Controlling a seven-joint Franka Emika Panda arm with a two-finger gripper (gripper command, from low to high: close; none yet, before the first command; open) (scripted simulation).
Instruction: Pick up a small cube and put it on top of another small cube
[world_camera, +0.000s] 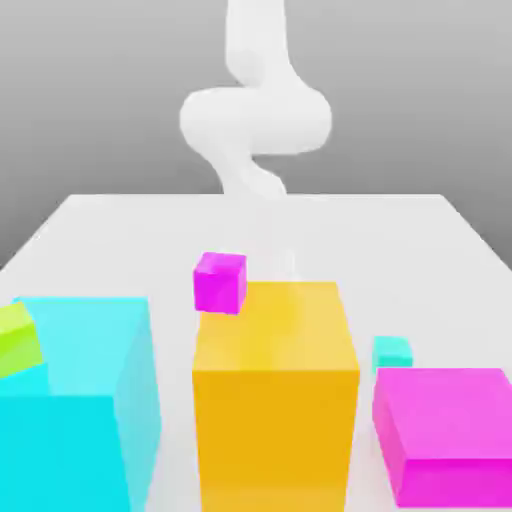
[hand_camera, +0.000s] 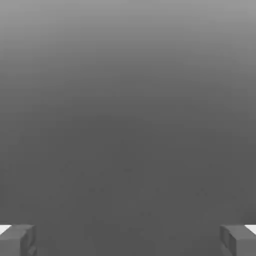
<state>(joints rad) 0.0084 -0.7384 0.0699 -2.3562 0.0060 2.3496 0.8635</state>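
Currently my hand (hand_camera: 128, 240) is wide open with nothing between the fingers (hand_camera: 17, 240); in the hand view the two fingertips sit at opposite edges against plain grey. In the exterior view my white arm (world_camera: 255, 115) rises behind the far edge of the counter (world_camera: 120, 235), well back from all the blocks. The small cube (world_camera: 392, 352), tiny and teal, sits on the counter toward the exterior view's right, just behind the big magenta block (world_camera: 450, 435) and just beside the big orange block (world_camera: 275, 390) on that block's right; I can't tell if it touches either one. The small magenta cube (world_camera: 220, 282) sits near the middle, on top of the orange block at its far left corner, its lower part covering some of the orange block's top in this view. The big cyan cube (world_camera: 80, 400) fills the near left of the exterior view, with a lime-green block (world_camera: 18, 340) at its left upper edge, cut off by the frame; can't tell whether the lime one rests on the cyan or stands behind it. Teal cube and small magenta cube are apart.
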